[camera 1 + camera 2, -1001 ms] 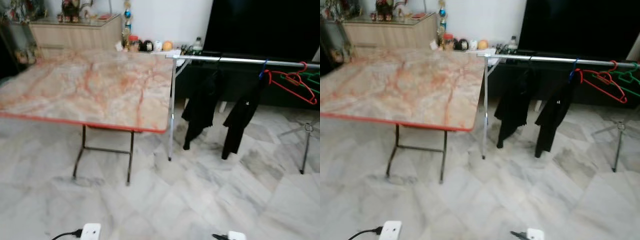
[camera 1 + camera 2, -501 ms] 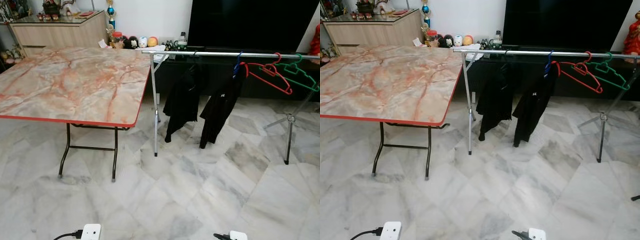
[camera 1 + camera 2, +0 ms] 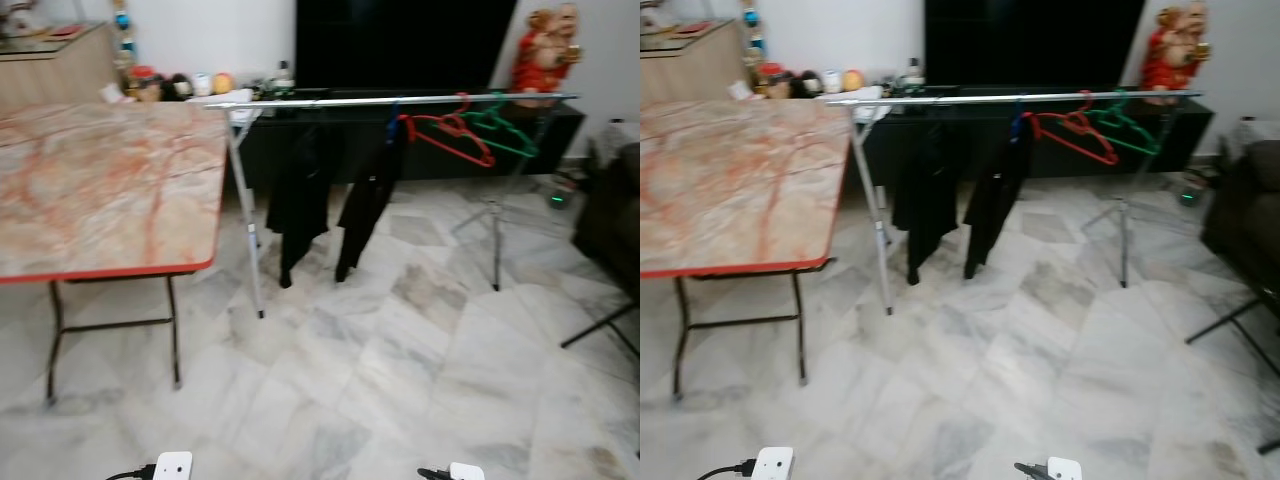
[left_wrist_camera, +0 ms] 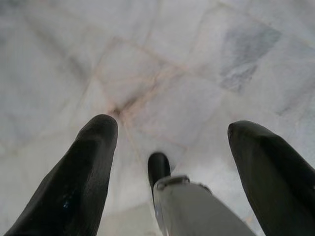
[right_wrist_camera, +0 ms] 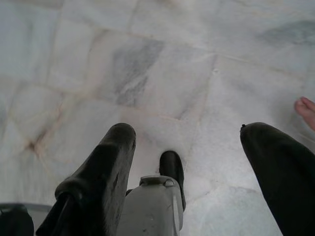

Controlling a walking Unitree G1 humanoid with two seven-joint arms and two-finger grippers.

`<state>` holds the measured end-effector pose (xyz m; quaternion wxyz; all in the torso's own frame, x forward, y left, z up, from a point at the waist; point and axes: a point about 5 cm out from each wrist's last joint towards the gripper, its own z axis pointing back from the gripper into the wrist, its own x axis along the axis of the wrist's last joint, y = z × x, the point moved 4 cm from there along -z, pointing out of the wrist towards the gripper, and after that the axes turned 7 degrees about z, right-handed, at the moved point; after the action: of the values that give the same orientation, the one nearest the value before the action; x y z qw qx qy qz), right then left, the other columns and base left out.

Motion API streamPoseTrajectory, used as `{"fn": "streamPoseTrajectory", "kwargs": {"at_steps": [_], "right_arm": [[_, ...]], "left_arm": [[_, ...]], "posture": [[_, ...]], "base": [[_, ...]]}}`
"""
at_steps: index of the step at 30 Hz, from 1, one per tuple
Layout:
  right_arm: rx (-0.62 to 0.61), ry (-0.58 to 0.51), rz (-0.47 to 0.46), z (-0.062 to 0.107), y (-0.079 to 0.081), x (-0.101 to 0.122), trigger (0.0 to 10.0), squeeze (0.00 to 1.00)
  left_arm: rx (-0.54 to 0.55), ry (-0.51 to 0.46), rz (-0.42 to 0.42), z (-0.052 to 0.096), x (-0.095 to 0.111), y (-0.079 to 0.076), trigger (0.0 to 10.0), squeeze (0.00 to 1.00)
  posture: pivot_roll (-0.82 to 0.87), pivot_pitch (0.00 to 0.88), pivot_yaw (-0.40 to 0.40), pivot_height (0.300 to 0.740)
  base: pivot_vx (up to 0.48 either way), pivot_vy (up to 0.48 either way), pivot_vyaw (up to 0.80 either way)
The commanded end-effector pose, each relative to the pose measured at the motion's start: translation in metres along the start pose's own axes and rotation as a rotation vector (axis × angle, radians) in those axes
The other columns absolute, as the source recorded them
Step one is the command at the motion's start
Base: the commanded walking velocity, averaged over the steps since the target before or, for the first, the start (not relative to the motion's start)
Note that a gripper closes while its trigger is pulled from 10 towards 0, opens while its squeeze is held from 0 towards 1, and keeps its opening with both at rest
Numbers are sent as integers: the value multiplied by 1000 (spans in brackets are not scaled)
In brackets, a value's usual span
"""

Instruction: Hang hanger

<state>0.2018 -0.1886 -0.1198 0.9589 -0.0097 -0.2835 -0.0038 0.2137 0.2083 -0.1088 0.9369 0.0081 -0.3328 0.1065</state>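
Observation:
A silver clothes rail (image 3: 330,100) stands across the room on thin legs. On it hang a red hanger (image 3: 450,137) and a green hanger (image 3: 503,124), both bare, toward its right end. Two black garments (image 3: 300,200) hang further left, one on a blue hanger hook (image 3: 393,120). My left gripper (image 4: 172,130) is open over the marble floor with nothing between its fingers (image 4: 93,162). My right gripper (image 5: 189,132) is open too, also over bare floor.
A marble-top folding table (image 3: 100,190) with a red edge stands on the left. A black TV cabinet (image 3: 400,150) runs behind the rail, with a red figurine (image 3: 545,45) on it. A dark sofa (image 3: 610,210) and a black stand leg (image 3: 600,325) are on the right. A person's toes (image 5: 305,110) show.
The whole picture has slid left, so the camera has turned right. The rail and hangers now sit near the middle, and the sofa has come into view. Nothing itself has moved.

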Motion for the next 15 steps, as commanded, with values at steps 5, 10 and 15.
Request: {"fn": "streamPoseTrajectory", "kwargs": {"at_steps": [5, 10, 15], "right_arm": [[1, 5, -3, 0, 0, 0, 10000, 0], [0, 3, -1, 0, 0, 0, 10000, 0], [-2, -5, -4, 0, 0, 1, 10000, 0]], "left_arm": [[-3, 4, -7, 0, -1, -1, 10000, 0], [-3, 5, -8, 0, -1, -1, 10000, 0], [-4, 5, -9, 0, -1, -1, 10000, 0]], "posture": [[111, 15, -6, 740], [112, 15, -4, 740], [112, 15, -4, 740]], "base": [[285, 0, -768], [295, 0, -760], [297, 0, -94]]}}
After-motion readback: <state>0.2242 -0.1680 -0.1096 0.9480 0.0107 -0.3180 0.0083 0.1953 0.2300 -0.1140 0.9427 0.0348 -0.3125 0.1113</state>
